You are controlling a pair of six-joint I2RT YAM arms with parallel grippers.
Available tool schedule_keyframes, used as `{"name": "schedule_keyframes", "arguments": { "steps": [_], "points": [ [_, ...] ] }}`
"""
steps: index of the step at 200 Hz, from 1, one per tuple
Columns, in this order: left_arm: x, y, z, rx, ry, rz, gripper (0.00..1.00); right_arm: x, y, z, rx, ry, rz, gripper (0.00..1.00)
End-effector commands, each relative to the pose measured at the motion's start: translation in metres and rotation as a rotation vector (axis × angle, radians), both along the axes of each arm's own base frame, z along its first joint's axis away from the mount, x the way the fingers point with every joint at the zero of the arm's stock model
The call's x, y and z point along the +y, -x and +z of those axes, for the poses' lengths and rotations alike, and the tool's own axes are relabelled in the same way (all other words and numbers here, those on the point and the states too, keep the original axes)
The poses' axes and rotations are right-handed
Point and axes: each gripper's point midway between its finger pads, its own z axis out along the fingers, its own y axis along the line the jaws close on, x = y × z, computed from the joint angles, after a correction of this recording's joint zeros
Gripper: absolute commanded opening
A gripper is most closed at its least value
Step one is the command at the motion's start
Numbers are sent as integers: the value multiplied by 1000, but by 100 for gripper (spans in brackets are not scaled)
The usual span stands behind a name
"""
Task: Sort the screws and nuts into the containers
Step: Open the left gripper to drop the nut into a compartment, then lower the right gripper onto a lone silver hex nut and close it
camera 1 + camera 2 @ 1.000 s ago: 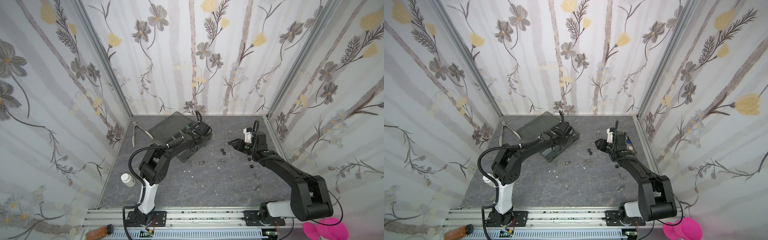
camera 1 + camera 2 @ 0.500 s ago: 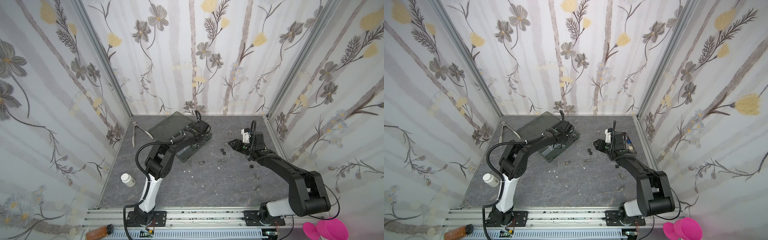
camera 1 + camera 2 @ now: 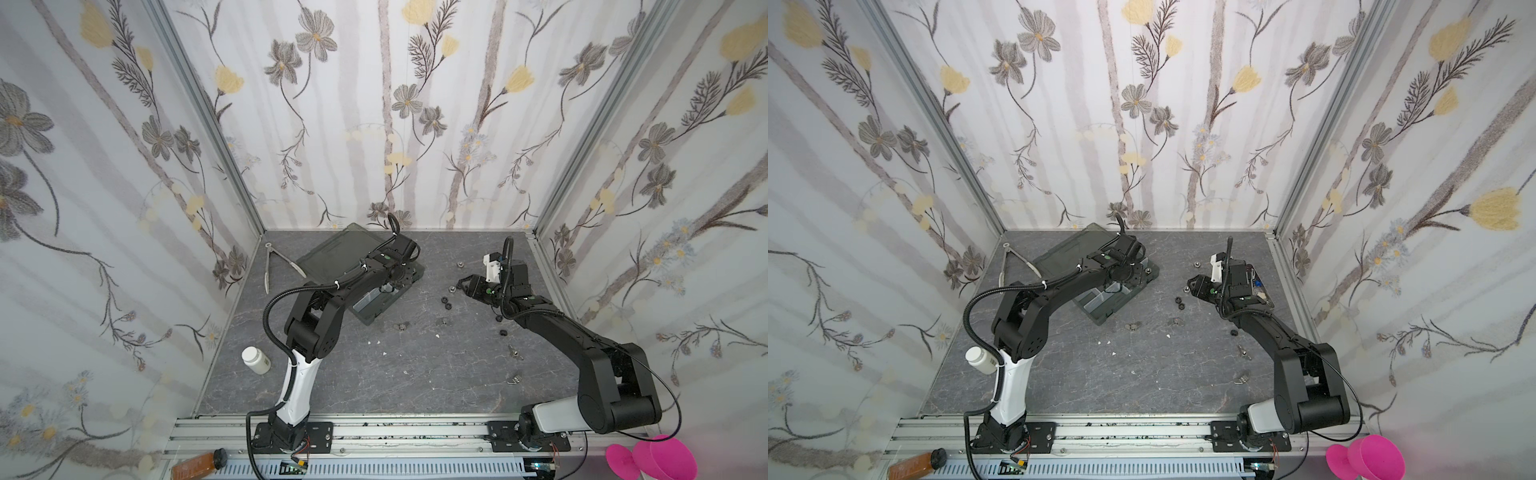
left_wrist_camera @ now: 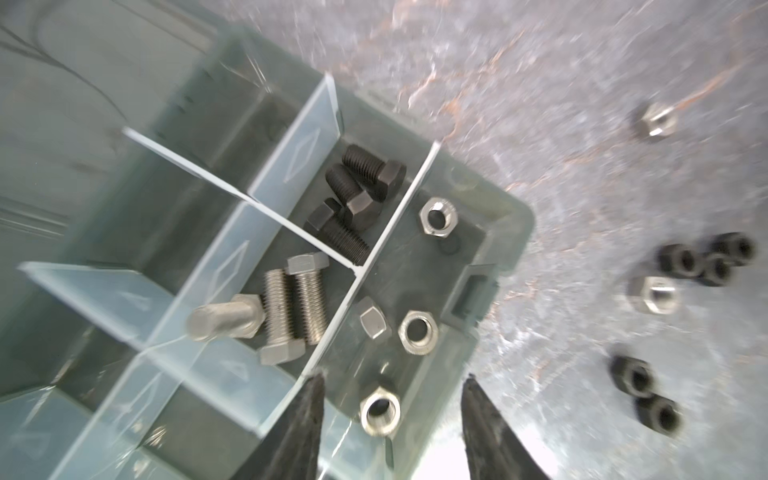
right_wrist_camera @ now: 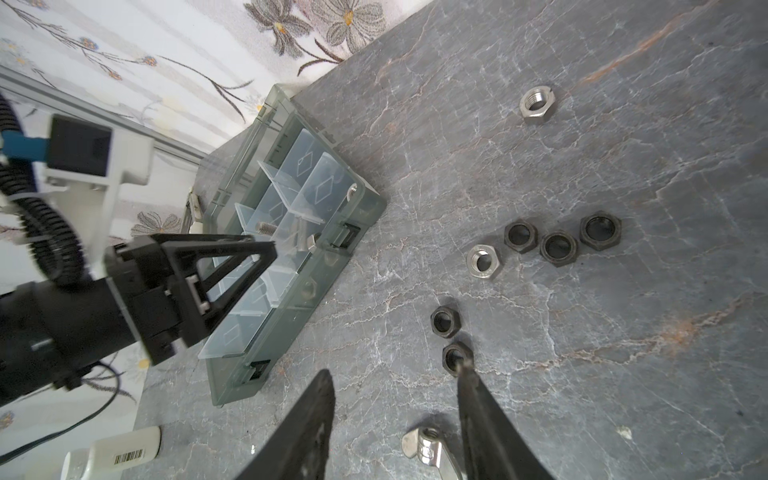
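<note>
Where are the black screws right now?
The black screws lie in the grey box on the left, beside the silver screws' compartment (left wrist view).

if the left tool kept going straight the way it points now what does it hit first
Probably the silver nut lying loose in the corner compartment ahead of the open left tool. One finger lines up with the pale divider, so it might catch that first; depth is unclear.

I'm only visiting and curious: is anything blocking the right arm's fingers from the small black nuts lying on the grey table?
Nothing visible does. The right fingers stand open over the grey marbled tabletop, and the nearest black metal hex nut lies right at one fingertip, uncovered.
</note>
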Motion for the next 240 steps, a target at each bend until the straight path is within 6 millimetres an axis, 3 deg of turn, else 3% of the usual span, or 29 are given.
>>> {"name": "schedule_keyframes", "arguments": {
  "steps": [1, 43, 88, 90, 110, 113, 153, 193, 240],
  "points": [
    [2, 5, 27, -43, 45, -3, 58, -4, -4, 7, -12, 37, -20, 49],
    [14, 35, 72, -97, 147, -19, 71, -7, -20, 17, -11, 87, -45, 50],
    [38, 71, 108, -162, 210, -25, 80, -11, -46, 8, 26, 164, -58, 50],
    [39, 73, 110, -167, 211, -27, 81, -11, -47, -1, 49, 173, -57, 50],
    [49, 83, 126, -204, 226, -26, 85, -14, -62, -16, 85, 226, -67, 50],
    [52, 87, 119, -190, 215, -25, 86, -15, -64, -18, 89, 234, -69, 50],
    [67, 104, 134, -234, 228, -17, 91, -21, -93, -35, 128, 319, -88, 50],
    [81, 111, 132, -261, 220, 6, 94, -27, -119, -57, 170, 397, -100, 50],
    [77, 113, 126, -244, 237, -18, 96, -27, -145, -80, 205, 434, -107, 50]
  ]
}}
